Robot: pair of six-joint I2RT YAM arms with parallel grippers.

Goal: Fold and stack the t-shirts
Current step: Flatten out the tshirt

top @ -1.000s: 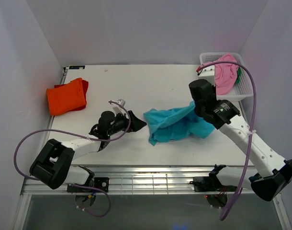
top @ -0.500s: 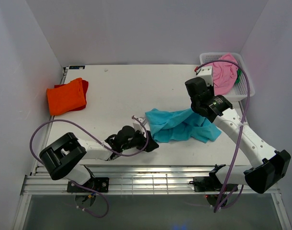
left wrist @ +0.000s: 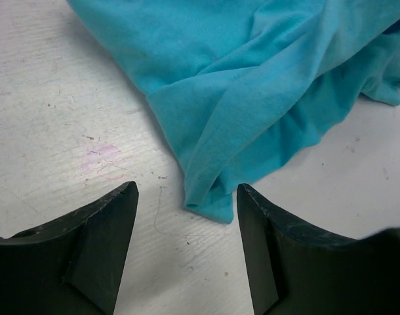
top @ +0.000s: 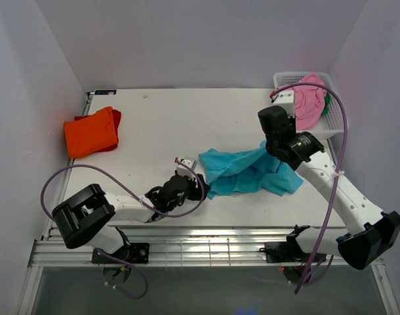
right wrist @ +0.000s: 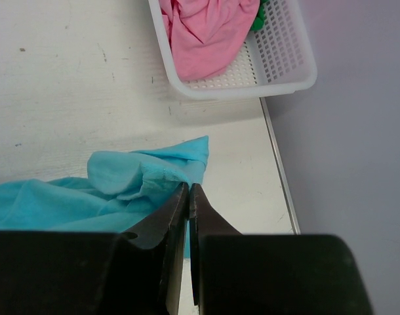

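A crumpled teal t-shirt (top: 246,172) lies mid-table; it also shows in the left wrist view (left wrist: 252,79) and the right wrist view (right wrist: 88,197). My left gripper (top: 201,190) is open and low at the shirt's near left corner; in the left wrist view (left wrist: 187,190) that corner lies between the jaws, untouched. My right gripper (top: 269,146) is shut on the shirt's far right edge, as its own view shows (right wrist: 189,186). A folded orange t-shirt (top: 90,131) lies at the far left. A pink t-shirt (top: 308,98) and a bit of green cloth (top: 326,105) sit in the basket.
The white lattice basket (top: 334,128) stands at the table's far right corner, close behind my right arm; it also shows in the right wrist view (right wrist: 279,72). A dark red edge (top: 115,118) peeks from under the orange shirt. The right table edge runs near the basket.
My left gripper has swung right and nearer, from left of the teal shirt to its near left corner. My right gripper shifted slightly with the shirt's edge, and the shirt spread rightward.
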